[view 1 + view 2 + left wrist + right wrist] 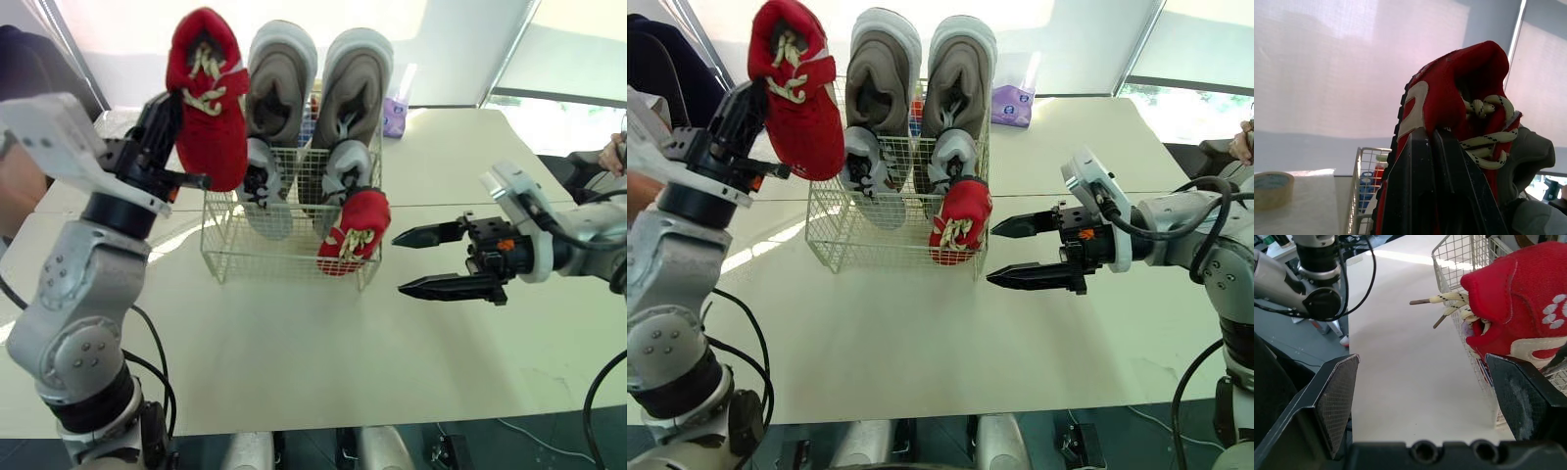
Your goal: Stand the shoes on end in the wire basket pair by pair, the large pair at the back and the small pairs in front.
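While the left gripper (176, 110) holds a red shoe (208, 98) clamped between its fingers above the left edge of the wire basket (235, 257), the right gripper (397, 263) hangs just beside the basket's front right corner, fingers apart. The second red shoe (355, 230) stands on end at that corner. The large grey pair (281, 83) stands along the back edge of the basket, which sits on a pale table (323, 362).

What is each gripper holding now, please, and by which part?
The left gripper clamps the small red lace-up shoe by its side, beside the laces; the open right gripper holds nothing.
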Tool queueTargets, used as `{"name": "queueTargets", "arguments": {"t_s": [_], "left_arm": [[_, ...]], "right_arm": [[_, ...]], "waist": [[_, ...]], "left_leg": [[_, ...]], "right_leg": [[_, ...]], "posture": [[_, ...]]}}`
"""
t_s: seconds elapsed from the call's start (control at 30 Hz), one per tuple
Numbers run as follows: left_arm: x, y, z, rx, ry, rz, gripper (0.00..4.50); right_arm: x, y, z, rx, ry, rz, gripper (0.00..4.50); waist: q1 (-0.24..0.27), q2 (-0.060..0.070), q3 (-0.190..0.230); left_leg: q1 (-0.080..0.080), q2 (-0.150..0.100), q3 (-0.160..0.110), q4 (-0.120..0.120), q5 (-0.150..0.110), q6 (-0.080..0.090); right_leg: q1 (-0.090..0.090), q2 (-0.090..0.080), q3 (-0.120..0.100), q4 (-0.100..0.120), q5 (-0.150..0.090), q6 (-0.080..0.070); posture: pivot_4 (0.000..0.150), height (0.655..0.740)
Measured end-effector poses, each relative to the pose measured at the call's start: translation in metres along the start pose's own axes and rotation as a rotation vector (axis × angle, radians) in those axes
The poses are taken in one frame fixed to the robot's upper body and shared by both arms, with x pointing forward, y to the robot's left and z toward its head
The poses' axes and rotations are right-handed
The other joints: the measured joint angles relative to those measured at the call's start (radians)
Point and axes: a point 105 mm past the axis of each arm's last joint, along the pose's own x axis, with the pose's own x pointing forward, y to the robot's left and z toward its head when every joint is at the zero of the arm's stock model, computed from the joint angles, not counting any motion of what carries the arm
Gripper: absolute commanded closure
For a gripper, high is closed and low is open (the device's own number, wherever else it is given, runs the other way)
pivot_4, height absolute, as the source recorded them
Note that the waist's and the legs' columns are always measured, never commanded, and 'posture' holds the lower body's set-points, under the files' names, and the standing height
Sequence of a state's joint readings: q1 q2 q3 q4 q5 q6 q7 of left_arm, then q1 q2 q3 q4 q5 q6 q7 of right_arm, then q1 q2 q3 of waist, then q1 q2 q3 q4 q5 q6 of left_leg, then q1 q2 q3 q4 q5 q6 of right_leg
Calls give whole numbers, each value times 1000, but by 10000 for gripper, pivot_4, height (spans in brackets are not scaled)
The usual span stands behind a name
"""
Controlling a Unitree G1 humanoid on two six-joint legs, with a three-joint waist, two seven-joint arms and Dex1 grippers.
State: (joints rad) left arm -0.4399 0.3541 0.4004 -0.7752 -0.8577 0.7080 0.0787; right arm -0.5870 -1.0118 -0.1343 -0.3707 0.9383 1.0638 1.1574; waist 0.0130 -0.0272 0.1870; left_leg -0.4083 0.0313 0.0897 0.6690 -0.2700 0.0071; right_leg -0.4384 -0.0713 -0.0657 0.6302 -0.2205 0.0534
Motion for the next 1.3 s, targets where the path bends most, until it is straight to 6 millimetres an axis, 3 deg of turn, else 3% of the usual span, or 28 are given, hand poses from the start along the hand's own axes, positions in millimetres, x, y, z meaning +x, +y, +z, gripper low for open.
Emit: {"name": "queueTargets", "arguments": {"t_s": [0.4, 0.53, 0.7, 0.97, 1.3], "left_arm": [[-28, -8, -14, -30, 47, 27, 44652], [-39, -8, -31, -30, 118, 44, 44652], [-38, -15, -37, 7, 109, 3, 44652], [-39, -14, -69, 99, 144, -53, 44652], [-54, -2, -76, 185, 148, -44, 44652]], "right_arm": [[2, -5, -2, 33, 4, 29, 0], [2, -7, 0, 29, -9, 36, 0], [4, -10, 0, 42, -15, 45, 0], [7, -11, 5, 25, -32, 48, 0], [7, -13, 5, 28, -31, 35, 0]], "waist": [[2, 0, 0], [1, 0, 0], [3, 0, 0], [2, 0, 0], [6, 1, -1]], "left_leg": [[1, 0, -3, 2, 0, 0], [1, 1, -3, 2, 0, 0], [0, 2, -4, 5, 0, 0], [0, 3, -4, 10, -3, 4], [0, 2, -3, 11, -4, 5]], "right_leg": [[3, 2, 0, -1, -1, 0], [3, 3, 0, -1, -1, 0], [4, 5, 0, -1, -2, -2], [5, 4, 0, -1, -2, -3], [6, -1, 0, -1, -3, -4]], "posture": [[1500, 7400], [1500, 7400], [1500, 7400], [1500, 7400], [1500, 7400]]}}
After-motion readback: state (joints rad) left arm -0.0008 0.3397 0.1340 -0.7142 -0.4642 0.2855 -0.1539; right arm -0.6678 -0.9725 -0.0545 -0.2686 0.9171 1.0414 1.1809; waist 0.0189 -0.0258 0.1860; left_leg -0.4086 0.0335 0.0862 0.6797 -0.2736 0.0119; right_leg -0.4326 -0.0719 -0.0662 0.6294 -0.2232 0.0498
